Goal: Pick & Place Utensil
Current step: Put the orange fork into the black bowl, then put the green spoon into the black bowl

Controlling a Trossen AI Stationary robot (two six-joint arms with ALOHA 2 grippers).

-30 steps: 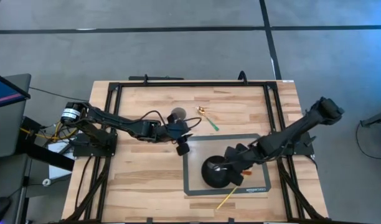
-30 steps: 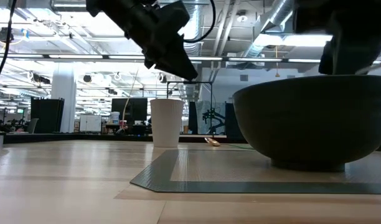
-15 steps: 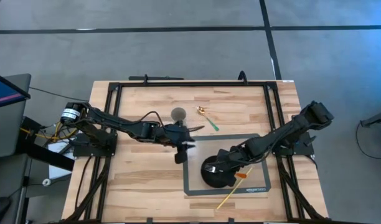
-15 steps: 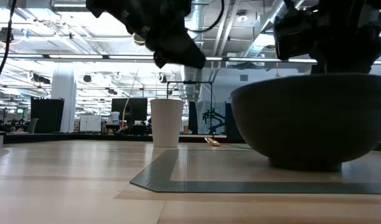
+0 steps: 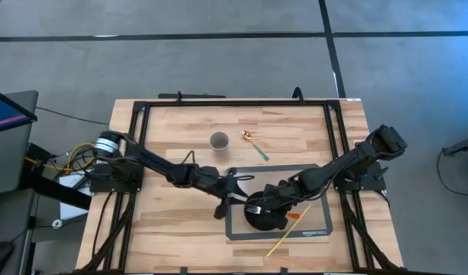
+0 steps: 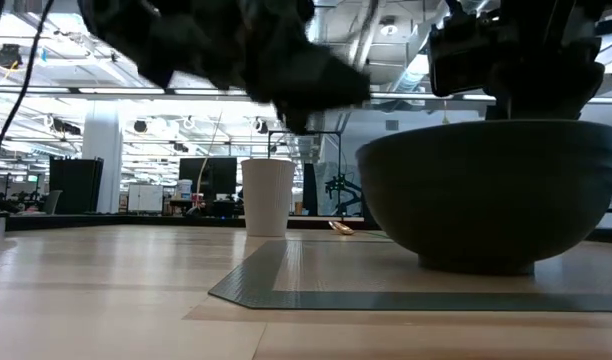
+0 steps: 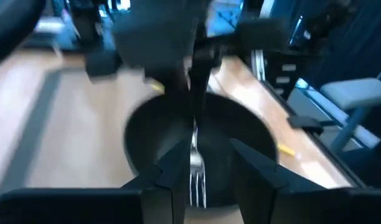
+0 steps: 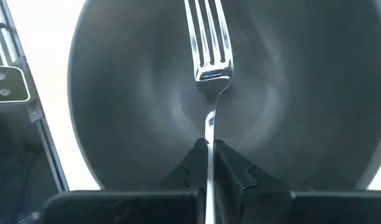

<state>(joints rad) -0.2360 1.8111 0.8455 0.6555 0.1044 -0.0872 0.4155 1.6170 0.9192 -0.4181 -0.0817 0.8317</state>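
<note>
A silver fork (image 8: 208, 43) is in my right gripper (image 8: 209, 152), which is shut on it above the dark bowl (image 5: 274, 220). The bowl stands by its base on a grey mat (image 5: 235, 225). In the high view my right gripper (image 5: 257, 205) hangs over the bowl's right part. My left gripper (image 5: 232, 192) is open just left of the bowl. In the left wrist view its fingers stand on either side of the fork's tines (image 7: 197, 171); I cannot tell whether they touch. My right gripper pinches the fork's handle (image 8: 208, 134) between its two fingers. The fork lies along the fingers, its tines pointing out past the fingertips toward the left arm. It is lifted clear over the bowl's inside. The fingers come from the table's right, slanting down.
A white paper cup (image 5: 219, 140) stands behind the mat. A gold spoon (image 5: 248, 136) with a green handle lies right of it. A yellow utensil (image 5: 287, 237) lies on the mat's near right.
My left gripper has moved from beside the cup toward the near edge and right, up to the bowl's left rim. My right gripper has come down a little over the bowl with the fork.
</note>
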